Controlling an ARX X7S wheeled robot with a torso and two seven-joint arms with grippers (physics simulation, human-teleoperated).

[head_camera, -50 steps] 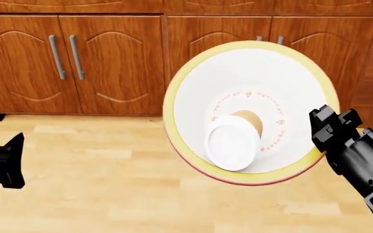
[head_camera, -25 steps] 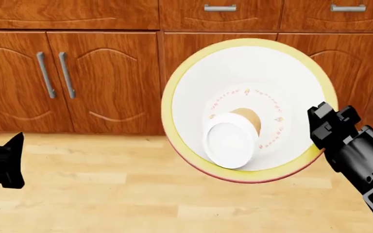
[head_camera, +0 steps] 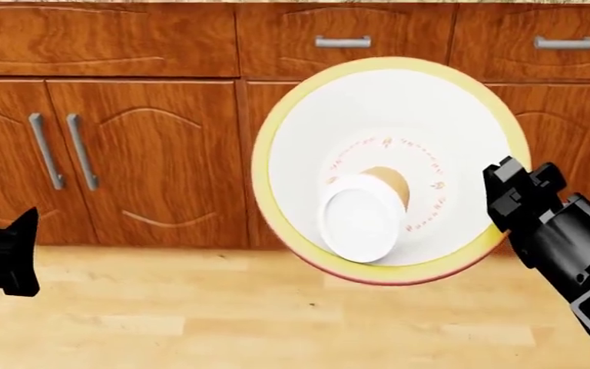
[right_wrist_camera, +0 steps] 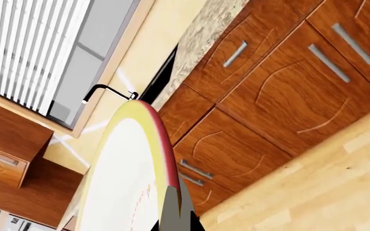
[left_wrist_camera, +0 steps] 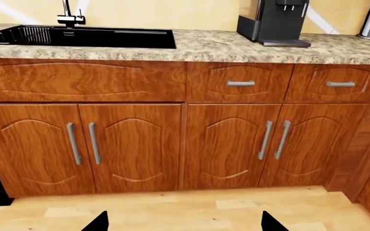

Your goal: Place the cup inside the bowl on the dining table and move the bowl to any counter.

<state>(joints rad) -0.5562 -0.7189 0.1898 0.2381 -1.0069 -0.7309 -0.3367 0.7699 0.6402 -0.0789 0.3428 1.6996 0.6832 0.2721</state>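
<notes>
Kitchen interior: a run of brown wooden base cabinets (head_camera: pixel 141 154) with metal handles stands on a pale wood-plank floor (head_camera: pixel 223 323). In the left wrist view the cabinets carry the counter (left_wrist_camera: pixel 236 45), a speckled granite worktop with a black inset sink (left_wrist_camera: pixel 75 36) and faucet (left_wrist_camera: pixel 69 14) toward one end and a dark coffee machine (left_wrist_camera: pixel 275 21) toward the other, against a yellow backsplash.

At the left of the head view, the left gripper (head_camera: pixel 8 261) hangs above the floor, holding nothing; in its wrist view only two dark fingertips (left_wrist_camera: pixel 98 222) show, set well apart.

Right of centre, the bowl (head_camera: pixel 306 115) is held in the air in front of the cabinet doors, tilted so that its white inside faces the head camera. The cup (head_camera: pixel 362 215) lies inside it, white lid toward the camera, resting against the lower inner wall.

At far right, the right gripper (head_camera: pixel 505 196) is clamped on the bowl's rim; its wrist view shows a finger (right_wrist_camera: pixel 171 211) pressed against the yellow-green edge.
</notes>
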